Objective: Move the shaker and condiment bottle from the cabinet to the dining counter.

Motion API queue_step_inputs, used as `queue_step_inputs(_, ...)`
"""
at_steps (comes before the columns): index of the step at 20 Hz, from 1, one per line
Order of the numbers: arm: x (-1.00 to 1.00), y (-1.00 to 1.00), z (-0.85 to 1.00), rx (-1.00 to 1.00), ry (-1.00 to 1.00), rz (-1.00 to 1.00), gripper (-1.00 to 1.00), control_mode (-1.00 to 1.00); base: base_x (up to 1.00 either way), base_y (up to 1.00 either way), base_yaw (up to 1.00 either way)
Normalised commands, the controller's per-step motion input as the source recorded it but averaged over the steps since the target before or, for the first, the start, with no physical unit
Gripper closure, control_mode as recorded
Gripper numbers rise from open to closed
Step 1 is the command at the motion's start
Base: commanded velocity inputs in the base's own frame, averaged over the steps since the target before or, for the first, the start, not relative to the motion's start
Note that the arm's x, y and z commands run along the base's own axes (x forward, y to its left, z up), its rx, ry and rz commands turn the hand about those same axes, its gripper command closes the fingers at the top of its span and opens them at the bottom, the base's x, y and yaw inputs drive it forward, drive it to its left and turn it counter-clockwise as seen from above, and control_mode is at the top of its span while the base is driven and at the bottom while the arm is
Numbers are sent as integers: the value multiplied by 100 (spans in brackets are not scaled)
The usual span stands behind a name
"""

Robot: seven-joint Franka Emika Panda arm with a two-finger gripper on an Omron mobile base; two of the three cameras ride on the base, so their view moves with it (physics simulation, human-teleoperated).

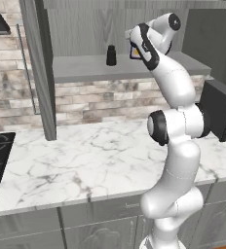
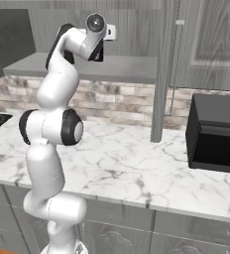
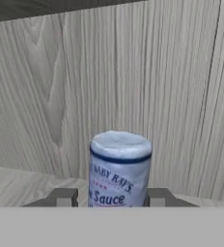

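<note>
The condiment bottle [image 3: 119,169] is seen upright on the cabinet [image 1: 85,68] shelf, between the fingertips [image 3: 63,197] of the gripper [image 3: 110,198], whose jaws are spread apart beside it.

Up in the open cabinet [image 1: 76,29], the grey shelf [image 1: 85,68] carries the black shaker [image 1: 111,55], standing upright near the middle. Just to its right, the condiment bottle [image 3: 119,169] stands on the same shelf, close to the wood-grain back wall. Below, the marble tabletop [image 1: 85,160] holds a black appliance [image 2: 215,133] at the right end.
</note>
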Motion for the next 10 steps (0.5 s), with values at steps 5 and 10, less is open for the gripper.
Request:
queue_step_inputs(5,-96,-4,1,0,-18,0,100,-100,0,0,0)
queue_step_inputs(10,-100,-16,5,0,-15,0,100,-100,0,0,0)
